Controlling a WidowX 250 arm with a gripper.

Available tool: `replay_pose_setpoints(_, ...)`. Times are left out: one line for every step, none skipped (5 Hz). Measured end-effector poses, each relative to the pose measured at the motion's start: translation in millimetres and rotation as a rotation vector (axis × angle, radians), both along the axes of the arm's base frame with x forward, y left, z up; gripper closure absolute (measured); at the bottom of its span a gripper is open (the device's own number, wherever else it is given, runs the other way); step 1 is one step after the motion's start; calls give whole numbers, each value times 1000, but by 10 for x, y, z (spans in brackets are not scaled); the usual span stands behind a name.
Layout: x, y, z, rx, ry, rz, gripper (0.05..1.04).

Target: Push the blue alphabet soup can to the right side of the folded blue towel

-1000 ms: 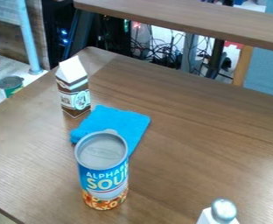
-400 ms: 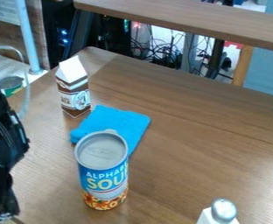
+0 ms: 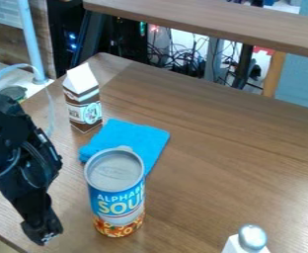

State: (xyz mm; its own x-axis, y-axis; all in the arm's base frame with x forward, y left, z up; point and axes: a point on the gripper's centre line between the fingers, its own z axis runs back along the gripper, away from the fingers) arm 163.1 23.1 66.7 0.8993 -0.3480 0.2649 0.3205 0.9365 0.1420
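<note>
1. Hanging over the left side of the table (image 3: pixel 222 163), the black hand (image 3: pixel 43 234) points downward, apart from the soup can (image 3: pixel 119 202); whether it is open or closed, I cannot tell.
2. Standing upright on the table, the can is the thing nearest the hand.
3. Lying just behind the can is a blue cloth (image 3: pixel 135 139).
4. Standing behind the cloth, toward the left, is a brown-and-white carton (image 3: pixel 84 106).
5. Showing at the lower right is a silver-topped white container (image 3: pixel 251 239).
</note>
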Motion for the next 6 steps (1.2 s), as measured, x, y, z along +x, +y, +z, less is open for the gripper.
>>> replay_pose_setpoints(151,-75,-63,-42,-60,8,83)
replay_pose_setpoints(271,-167,-147,-73,-75,-8,83)
replay_pose_setpoints(436,-268,-122,-81,-84,-41,83)
replay_pose_setpoints(617,-410,-112,-80,-108,-60,83)
replay_pose_setpoints(780,-480,-137,-63,-111,-73,83)
replay_pose_setpoints(997,-528,-129,-48,-110,-81,83)
